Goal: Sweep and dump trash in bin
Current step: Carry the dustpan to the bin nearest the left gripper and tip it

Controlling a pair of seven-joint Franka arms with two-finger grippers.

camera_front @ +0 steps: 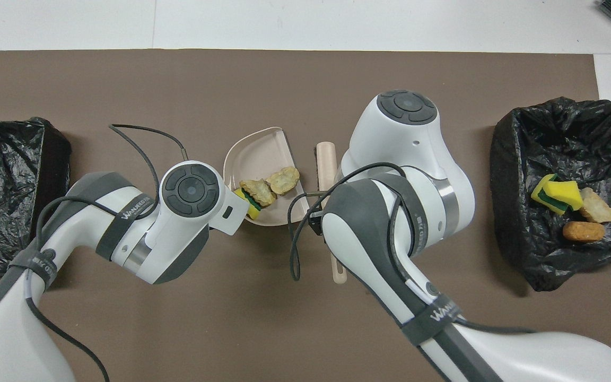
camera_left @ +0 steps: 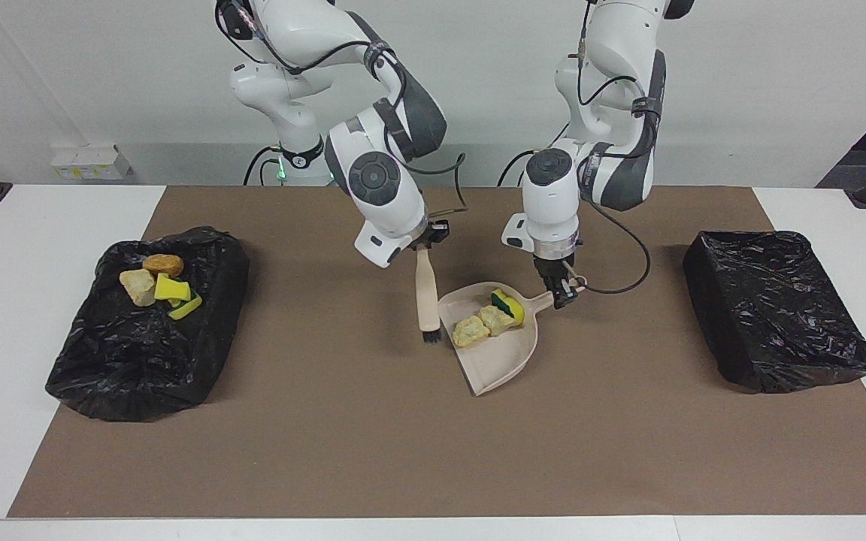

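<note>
A beige dustpan (camera_left: 497, 362) lies on the brown mat mid-table, its mouth toward the brush. In it are two tan bread-like lumps (camera_left: 470, 330) and a yellow sponge piece (camera_left: 510, 304), also seen in the overhead view (camera_front: 258, 191). My left gripper (camera_left: 562, 294) is shut on the dustpan's handle. My right gripper (camera_left: 424, 244) is shut on a beige brush (camera_left: 427, 289), held roughly level with its bristles away from me, beside the dustpan's mouth. More trash lies in the black-lined bin (camera_left: 125, 361) at the right arm's end: a brown lump (camera_left: 163, 264), a cream lump (camera_left: 137, 286) and yellow sponge pieces (camera_left: 174, 291).
A second black-lined bin (camera_left: 771, 308) stands at the left arm's end of the table with nothing showing in it. The brown mat (camera_left: 373, 451) covers most of the white table. Cables hang from both wrists near the dustpan.
</note>
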